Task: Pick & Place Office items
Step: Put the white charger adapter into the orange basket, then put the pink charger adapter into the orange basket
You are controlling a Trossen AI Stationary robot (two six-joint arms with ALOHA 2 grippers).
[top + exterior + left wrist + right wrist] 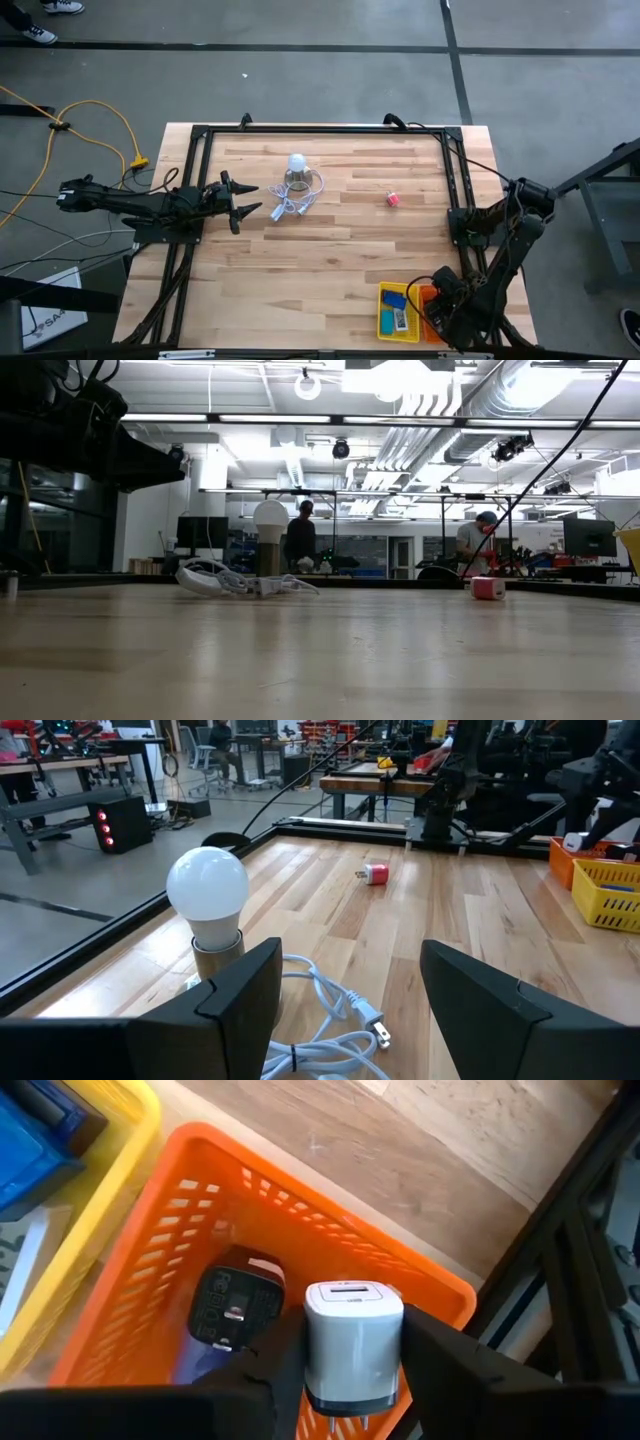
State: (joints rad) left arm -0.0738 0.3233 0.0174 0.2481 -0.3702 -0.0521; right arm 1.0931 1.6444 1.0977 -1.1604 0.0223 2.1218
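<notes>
My left gripper (pixel 243 200) hangs with fingers spread, just beside the white ball-topped object with looped white cord (pixel 296 185). A small pink cube (pixel 393 199) lies well beyond it. My right gripper (pixel 440 300) hovers over the orange mesh tray (pixel 428 296), beside the yellow mesh tray (pixel 383 318).

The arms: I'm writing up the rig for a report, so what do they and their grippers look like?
Both arms are dark, near-black jointed links with thin black cables along them. The left gripper ends in two pointed black fingers, wedge-shaped and matte up close. The right gripper has the same plain dark fingers. No markings are visible.
</notes>
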